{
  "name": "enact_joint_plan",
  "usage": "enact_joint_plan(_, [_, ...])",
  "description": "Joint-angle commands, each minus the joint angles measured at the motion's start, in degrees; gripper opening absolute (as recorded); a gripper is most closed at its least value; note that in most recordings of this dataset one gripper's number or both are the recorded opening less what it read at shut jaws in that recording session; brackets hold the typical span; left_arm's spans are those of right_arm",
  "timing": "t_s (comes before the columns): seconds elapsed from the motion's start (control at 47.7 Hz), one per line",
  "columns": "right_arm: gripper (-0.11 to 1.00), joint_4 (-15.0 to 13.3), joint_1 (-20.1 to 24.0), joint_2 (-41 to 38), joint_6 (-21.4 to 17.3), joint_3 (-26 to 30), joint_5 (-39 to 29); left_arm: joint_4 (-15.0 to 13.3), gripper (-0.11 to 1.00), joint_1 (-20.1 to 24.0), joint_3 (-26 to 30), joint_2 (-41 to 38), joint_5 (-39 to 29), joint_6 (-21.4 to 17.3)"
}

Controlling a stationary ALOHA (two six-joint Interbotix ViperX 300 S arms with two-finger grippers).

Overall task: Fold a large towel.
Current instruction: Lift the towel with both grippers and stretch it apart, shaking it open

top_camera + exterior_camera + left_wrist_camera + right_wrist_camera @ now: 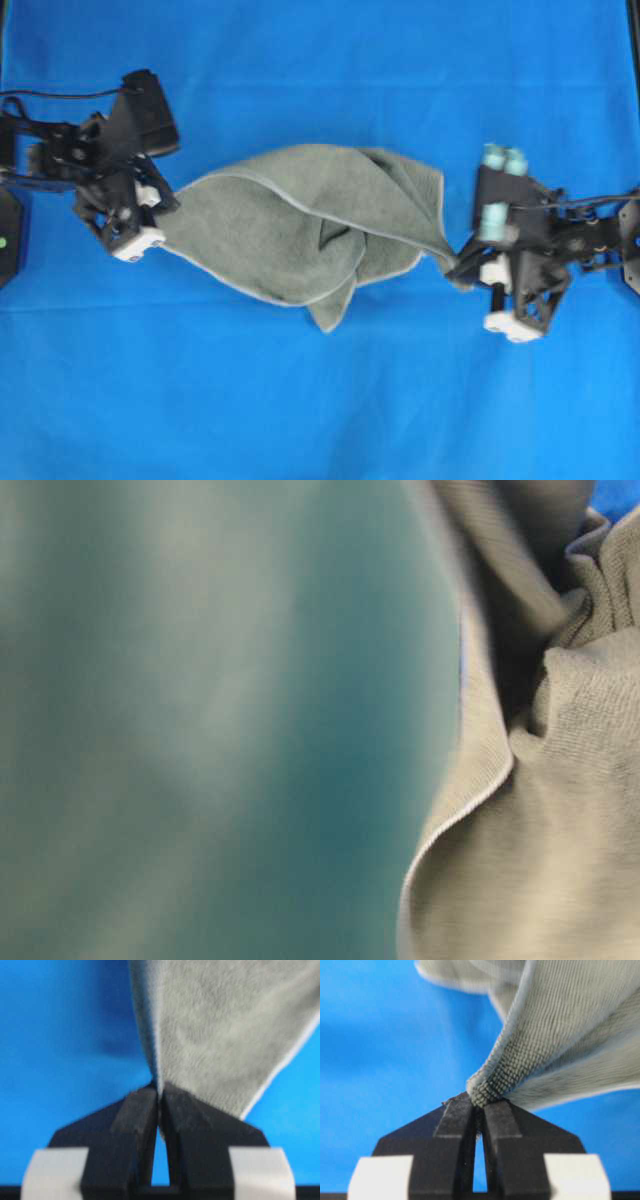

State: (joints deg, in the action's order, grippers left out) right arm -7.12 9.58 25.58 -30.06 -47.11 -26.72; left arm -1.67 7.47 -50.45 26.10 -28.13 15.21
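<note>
At the left of the overhead view the left gripper [160, 213] was pinched tight on the left end of the towel [290, 225], and its wrist view showed the two black fingers [137, 1110] pressed together with only a thin edge of cloth caught between their tips, the towel [220, 1035] fanning upward and away from them. The single grey-green towel hung bunched and twisted between the two arms over the bright blue cloth backdrop [320, 400], with one broad fold lying over the middle, a pale stitched edge curving across it, and a pointed corner drooping toward the near side. In the table-level view the towel [560, 810] filled the right part of the picture close to the lens, its pale edge curving down the middle, while the left part was a blurred teal-grey mass that could not be made out. At the right of the overhead view the right gripper [462, 264] was likewise clamped on the towel's right end, where the cloth narrowed to a thin twist. Its wrist view showed the black fingers [455, 1115] closed on a small bunched corner of terry, the towel [570, 1025] rising up and to the right. There were two grippers, both gripping, and one towel.
</note>
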Motion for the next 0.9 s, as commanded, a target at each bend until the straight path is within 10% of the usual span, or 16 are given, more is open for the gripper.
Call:
enact_joint_plan(0.0, [0.01,-3.96,0.18,5.80,0.00,2.64,-2.20,0.26,0.01,1.32,4.22,6.24,-4.22,-3.25])
enact_joint_plan(0.231, [0.01,-14.33,-3.43,16.08,-0.44,6.68,-10.28,0.44,0.01,6.94,11.69,14.68,-9.49,-12.74])
enact_joint_plan(0.524, [0.01,-26.19,-23.64,18.02,-0.35,14.41,-25.31,0.44,0.01,20.30,24.96,12.04,-10.55,-24.35])
enact_joint_plan(0.692, [0.01,-27.33,-28.30,16.87,0.53,21.62,-29.36,0.44,0.01,23.64,32.96,9.05,-17.05,-26.28])
enact_joint_plan(0.88, [0.01,-21.97,-21.27,17.05,0.53,29.88,-35.16,-0.18,0.01,18.46,40.87,8.53,-33.40,-22.59])
